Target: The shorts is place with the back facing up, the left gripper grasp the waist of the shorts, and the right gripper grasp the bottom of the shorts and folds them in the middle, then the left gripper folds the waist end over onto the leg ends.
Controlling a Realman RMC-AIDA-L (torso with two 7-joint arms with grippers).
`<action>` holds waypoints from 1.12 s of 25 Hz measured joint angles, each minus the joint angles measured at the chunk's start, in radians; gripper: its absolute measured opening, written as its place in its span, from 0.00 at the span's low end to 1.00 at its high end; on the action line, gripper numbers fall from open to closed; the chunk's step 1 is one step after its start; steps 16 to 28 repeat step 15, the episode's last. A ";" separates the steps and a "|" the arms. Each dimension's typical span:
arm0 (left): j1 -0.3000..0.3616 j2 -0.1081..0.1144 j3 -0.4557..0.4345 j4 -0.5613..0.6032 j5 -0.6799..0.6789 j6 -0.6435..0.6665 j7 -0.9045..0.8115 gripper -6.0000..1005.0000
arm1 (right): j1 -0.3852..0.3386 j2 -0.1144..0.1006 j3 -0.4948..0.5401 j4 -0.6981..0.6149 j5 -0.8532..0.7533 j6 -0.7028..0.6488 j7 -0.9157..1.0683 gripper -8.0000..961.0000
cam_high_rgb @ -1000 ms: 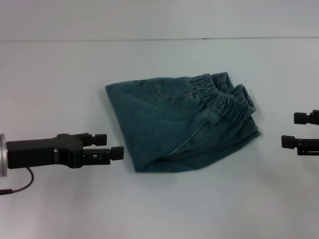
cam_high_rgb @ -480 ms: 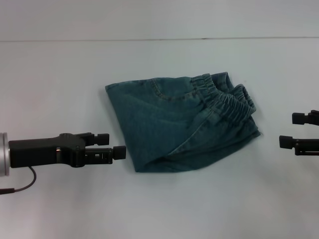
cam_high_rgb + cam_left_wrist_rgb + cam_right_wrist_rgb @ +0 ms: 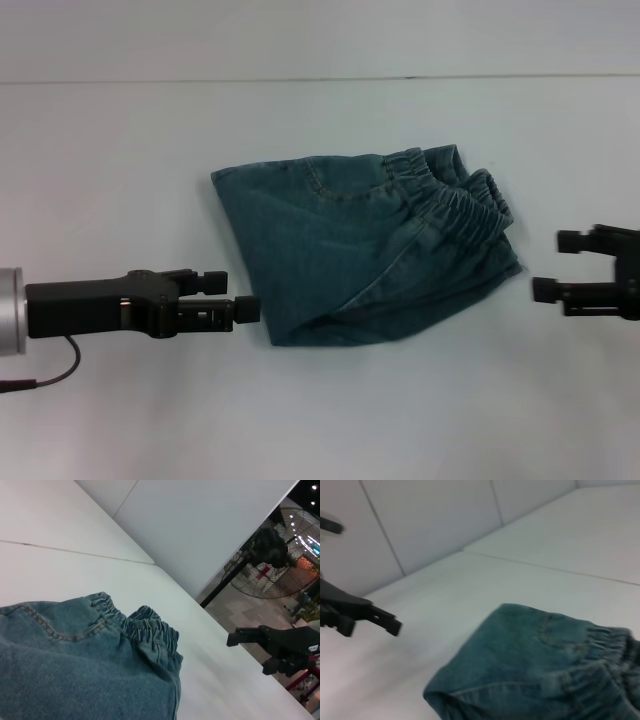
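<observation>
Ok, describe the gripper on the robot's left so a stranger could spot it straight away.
On the white table lie folded denim shorts. The left gripper sits just off their folded edge, open. Unlike the right gripper, its arm ends in a silver cylinder.

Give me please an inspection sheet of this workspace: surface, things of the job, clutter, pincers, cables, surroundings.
Surface: white table, bare around the cloth.
Job's things: denim shorts lie folded in the middle of the table, the gathered waist on top toward the robot's right.
Clutter: nothing seen.
Pincers: left pincer open, well above the table, close beside the folded edge of the shorts, holding nothing. Right pincer open, apart from the shorts on their other side, holding nothing.
Cables: thin black cable hangs under the left arm.
Surroundings: pale wall panels behind the table; a large floor fan beyond its edge.
</observation>
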 joint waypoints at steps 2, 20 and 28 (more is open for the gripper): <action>-0.003 0.000 0.000 -0.004 0.000 -0.004 0.000 0.93 | 0.022 0.005 -0.001 0.043 0.001 0.013 -0.024 0.98; -0.012 0.001 0.000 -0.004 0.001 -0.006 -0.001 0.93 | 0.095 0.006 -0.089 0.170 0.000 0.097 -0.048 0.98; -0.012 0.001 0.000 -0.004 0.001 -0.006 -0.001 0.93 | 0.095 0.006 -0.089 0.170 0.000 0.097 -0.048 0.98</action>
